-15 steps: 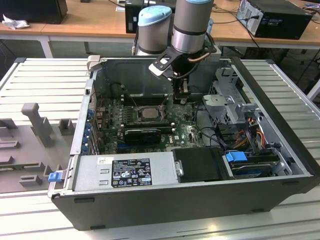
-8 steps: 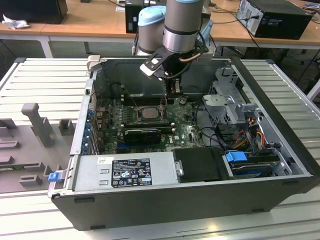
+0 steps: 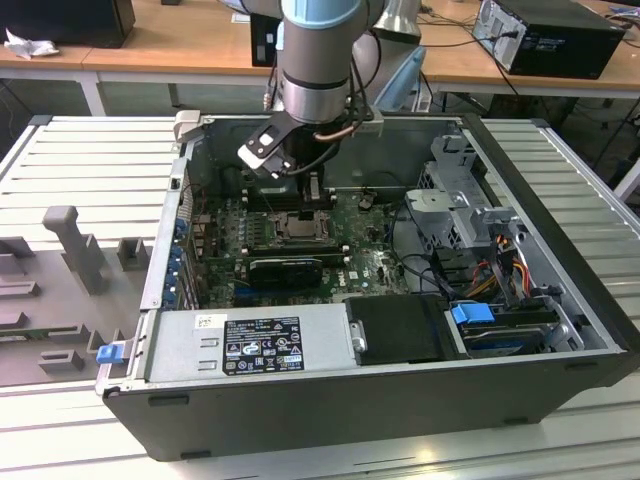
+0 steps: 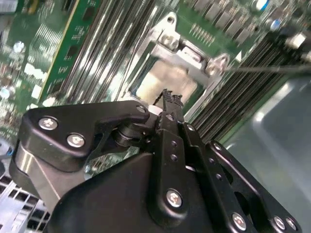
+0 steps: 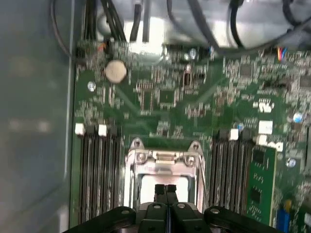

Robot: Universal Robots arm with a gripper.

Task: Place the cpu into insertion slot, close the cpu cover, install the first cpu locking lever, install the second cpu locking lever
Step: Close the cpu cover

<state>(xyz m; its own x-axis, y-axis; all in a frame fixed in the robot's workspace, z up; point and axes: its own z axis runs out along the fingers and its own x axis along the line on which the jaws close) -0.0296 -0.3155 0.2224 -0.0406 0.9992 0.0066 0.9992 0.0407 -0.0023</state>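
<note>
First wrist view | end effector (image 5: 165,190) pressed together, pinching nothing, poised over cpu (image 5: 146,187) | cpu framed by lowered cpu cover (image 5: 163,162) | motherboard (image 5: 165,97) surrounds

ram slots (image 5: 99,174) hem cpu cover (image 5: 164,164) on 2 sides; case wall (image 5: 34,121) nearby; open overhead.

The silver-grey and pale blue tubular robot arm (image 3: 318,40) hangs from the upper edge of the exterior view. Its round wrist (image 3: 315,95) points almost straight down, with the black metal pincer (image 3: 300,180) directly below it. In both wrist views the pincer's two slim black fingertips (image 5: 159,190) (image 4: 171,114) lie pressed flat against each other, with no gap and nothing held between them, and the screwed black linkage bars (image 4: 218,165) behind them slant inward toward the tips.
</note>
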